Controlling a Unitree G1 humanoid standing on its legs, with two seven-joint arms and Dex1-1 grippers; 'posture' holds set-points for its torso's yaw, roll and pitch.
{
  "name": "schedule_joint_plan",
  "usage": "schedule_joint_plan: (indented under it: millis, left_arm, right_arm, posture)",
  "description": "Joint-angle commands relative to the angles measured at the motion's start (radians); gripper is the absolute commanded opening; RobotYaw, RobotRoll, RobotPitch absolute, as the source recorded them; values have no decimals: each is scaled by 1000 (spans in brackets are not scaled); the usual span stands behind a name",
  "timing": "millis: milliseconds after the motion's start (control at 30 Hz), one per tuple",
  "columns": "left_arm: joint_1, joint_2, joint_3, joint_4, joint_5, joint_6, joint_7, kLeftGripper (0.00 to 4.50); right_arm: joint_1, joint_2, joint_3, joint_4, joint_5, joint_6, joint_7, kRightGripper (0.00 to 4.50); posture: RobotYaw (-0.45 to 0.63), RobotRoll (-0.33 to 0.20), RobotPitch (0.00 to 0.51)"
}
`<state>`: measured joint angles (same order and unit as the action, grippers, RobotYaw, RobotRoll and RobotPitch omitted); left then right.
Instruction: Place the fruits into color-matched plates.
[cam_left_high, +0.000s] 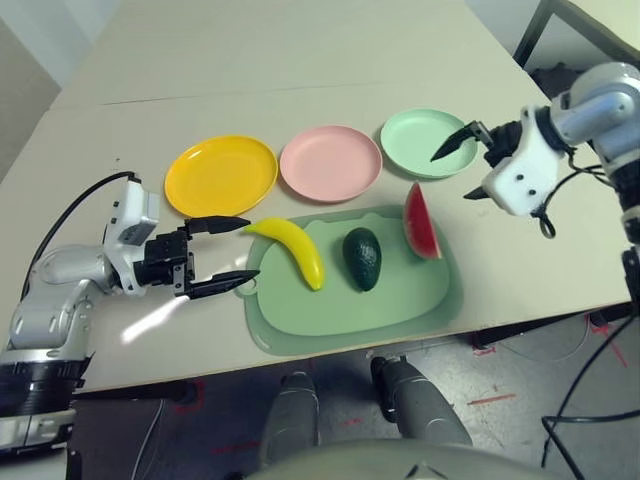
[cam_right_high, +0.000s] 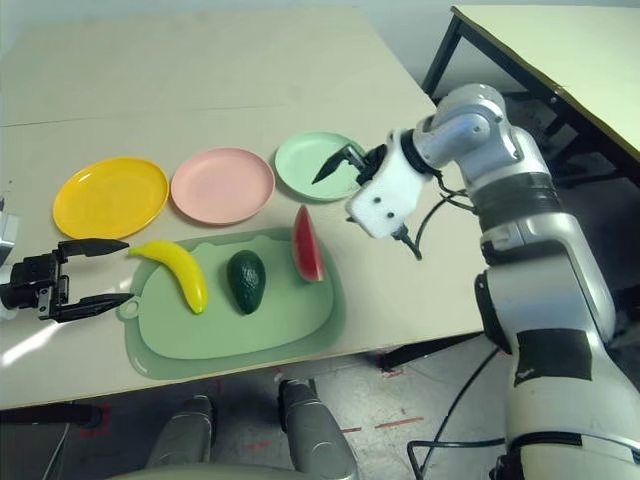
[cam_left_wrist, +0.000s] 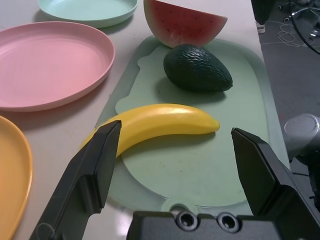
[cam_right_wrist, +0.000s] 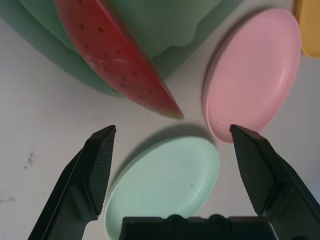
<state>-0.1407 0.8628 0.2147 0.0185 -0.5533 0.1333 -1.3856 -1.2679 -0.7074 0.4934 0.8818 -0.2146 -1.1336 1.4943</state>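
While plates sit on pale tbl, 2nd tbl stands at R

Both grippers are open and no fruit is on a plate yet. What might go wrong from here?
The banana points its stem end at the open left gripper, so closing there might pinch only that end and let it swing. The watermelon wedge sits close to the avocado; a wide right gripper could nudge the avocado while reaching in.
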Motion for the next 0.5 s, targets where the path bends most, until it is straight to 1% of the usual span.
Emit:
schedule_joint_plan:
  millis: [33,167,333,500]
  left_arm:
    - [-6,-7,-13,-9,9,8,11,4482]
    - [-2,-7,-10,-1,13,5,18,4482]
    - [-8,-9,-14,1,13,12,24,4482]
    - [9,-8,-10,4,9,19,22,4482]
  right_arm:
    - [3,9,35,45,-47,-35,-27,4500]
    - [0,29,56,75,-80,-59,-69,4500]
    - [31,54,88,68,-66,-77,-69,4500]
    - [15,80,100,82,-87,-75,-98,4500]
  posture:
    - [-25,0,177]
    - [-24,0,181]
    - [-18,0,184]
    - [-14,0,186]
